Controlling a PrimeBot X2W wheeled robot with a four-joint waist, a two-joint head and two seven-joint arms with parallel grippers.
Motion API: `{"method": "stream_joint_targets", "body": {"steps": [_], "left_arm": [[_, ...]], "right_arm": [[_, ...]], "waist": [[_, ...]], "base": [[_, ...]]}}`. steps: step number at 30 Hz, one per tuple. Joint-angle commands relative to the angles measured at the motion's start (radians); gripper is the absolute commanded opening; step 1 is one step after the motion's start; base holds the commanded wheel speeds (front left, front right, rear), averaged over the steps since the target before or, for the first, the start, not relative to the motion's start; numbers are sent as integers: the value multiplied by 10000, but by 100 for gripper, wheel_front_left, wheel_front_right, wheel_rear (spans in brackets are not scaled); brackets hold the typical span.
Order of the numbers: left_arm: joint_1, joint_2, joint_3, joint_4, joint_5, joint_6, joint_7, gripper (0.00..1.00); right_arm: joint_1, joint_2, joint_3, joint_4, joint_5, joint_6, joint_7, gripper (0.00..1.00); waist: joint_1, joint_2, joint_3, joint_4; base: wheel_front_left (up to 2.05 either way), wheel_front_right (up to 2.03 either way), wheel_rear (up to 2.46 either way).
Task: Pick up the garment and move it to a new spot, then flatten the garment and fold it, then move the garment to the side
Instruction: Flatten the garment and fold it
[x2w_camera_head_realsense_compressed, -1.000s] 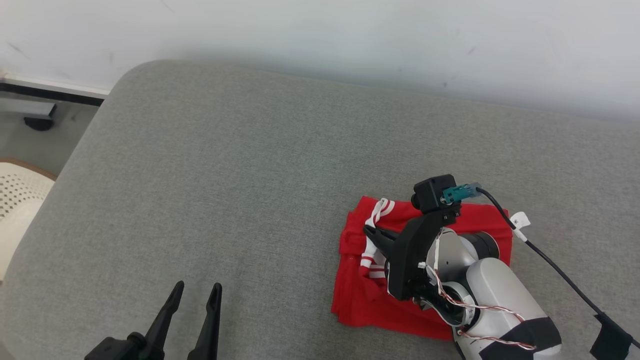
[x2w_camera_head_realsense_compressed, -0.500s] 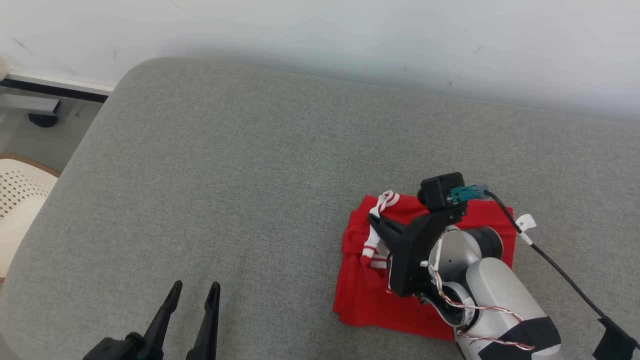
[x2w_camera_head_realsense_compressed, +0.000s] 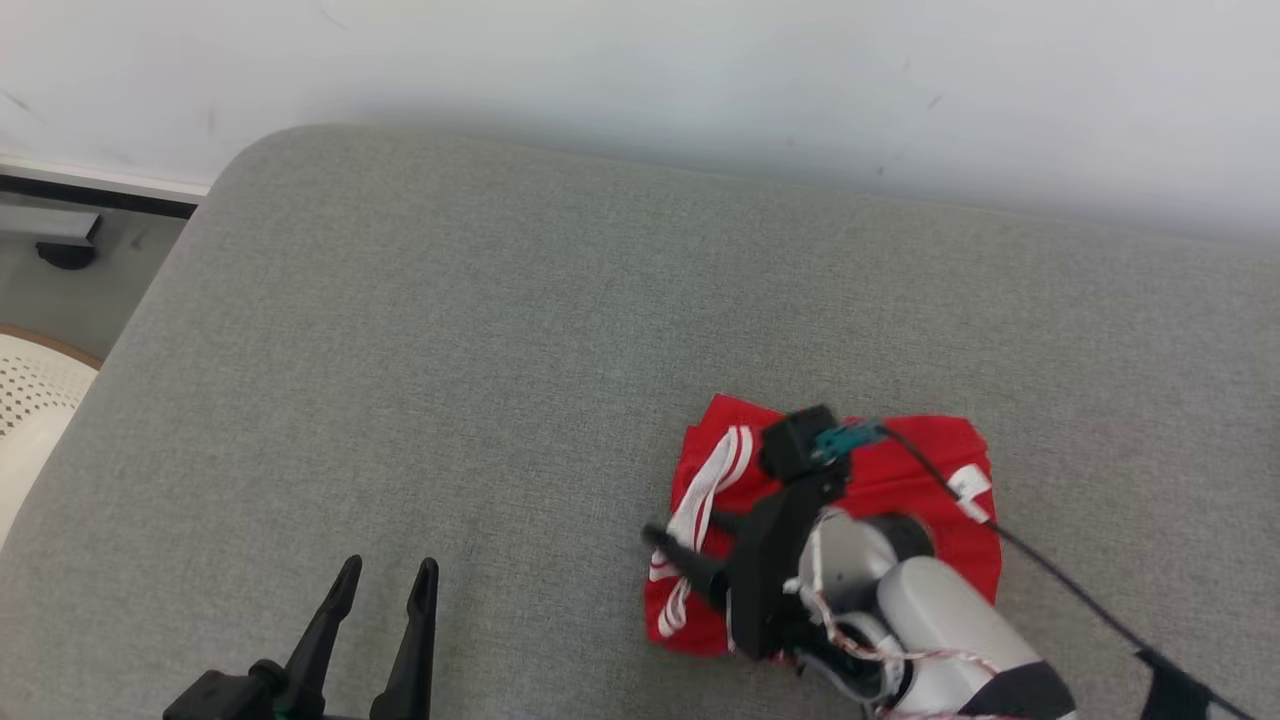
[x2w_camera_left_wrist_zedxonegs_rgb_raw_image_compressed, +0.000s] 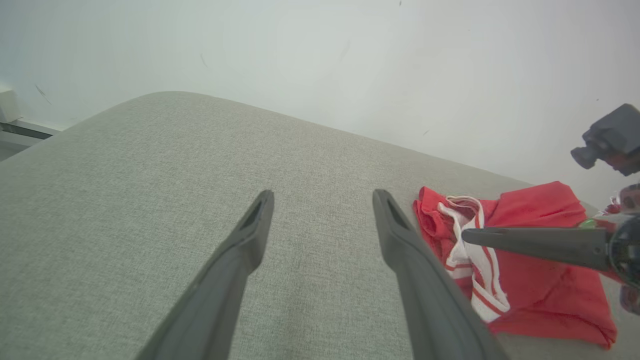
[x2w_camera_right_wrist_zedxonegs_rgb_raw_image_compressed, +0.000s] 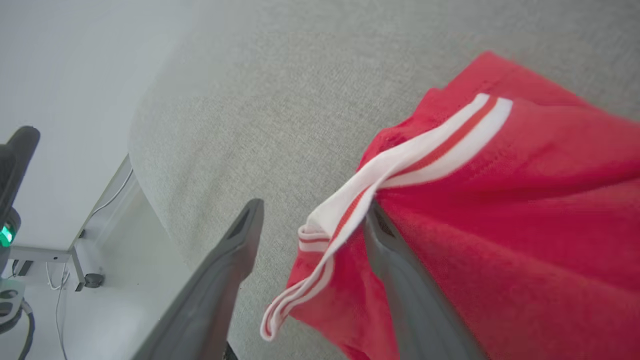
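Nearest, the left gripper (x2w_camera_head_realsense_compressed: 385, 600) hovers over the bare grey cushion (x2w_camera_head_realsense_compressed: 500, 330), its fingers spread wide with nothing between them. Further out and to the right, the right gripper (x2w_camera_head_realsense_compressed: 690, 530) sits low over the red garment (x2w_camera_head_realsense_compressed: 905, 480) with its jaws parted. In the right wrist view the white striped trim (x2w_camera_right_wrist_zedxonegs_rgb_raw_image_compressed: 430, 155) lies draped against one finger (x2w_camera_right_wrist_zedxonegs_rgb_raw_image_compressed: 400, 280), and nothing pinches it. The garment lies in a loosely folded heap on the right part of the cushion, well short of the white wall (x2w_camera_head_realsense_compressed: 700, 60) behind. It looks like a thin, light jersey: limp, likely to sag and come unfolded if lifted from a single point, and likely to drag on the coarse upholstery. The doubled trim band looks like the firmest hold. To move the garment folded, a pinch through all layers at one edge would probably serve better.
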Motion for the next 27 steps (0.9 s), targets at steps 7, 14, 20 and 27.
{"method": "stream_joint_targets", "body": {"steps": [7, 14, 20, 27], "left_arm": [[270, 166, 132, -185, -58, 157, -41, 100], [408, 208, 131, -330, -118, 241, 17, 100], [373, 198, 67, -406, -117, 321, 52, 100], [148, 126, -71, -285, -129, 298, 72, 100]], "right_arm": [[-339, -30, -1540, -884, -730, -26, -507, 100], [407, -27, -2055, -1964, -1318, -26, 1179, 100], [533, -21, -2872, -2910, -2837, -26, 1161, 100], [-177, -141, -2583, -2527, -3808, -26, 1502, 100]], "waist": [[0, -1, -200, -249], [0, -1, -381, -475], [0, -1, -408, -550], [0, -1, -420, -401]], "base": [[0, 0, 0], [0, 0, 0], [0, 0, 0], [0, 0, 0]]}}
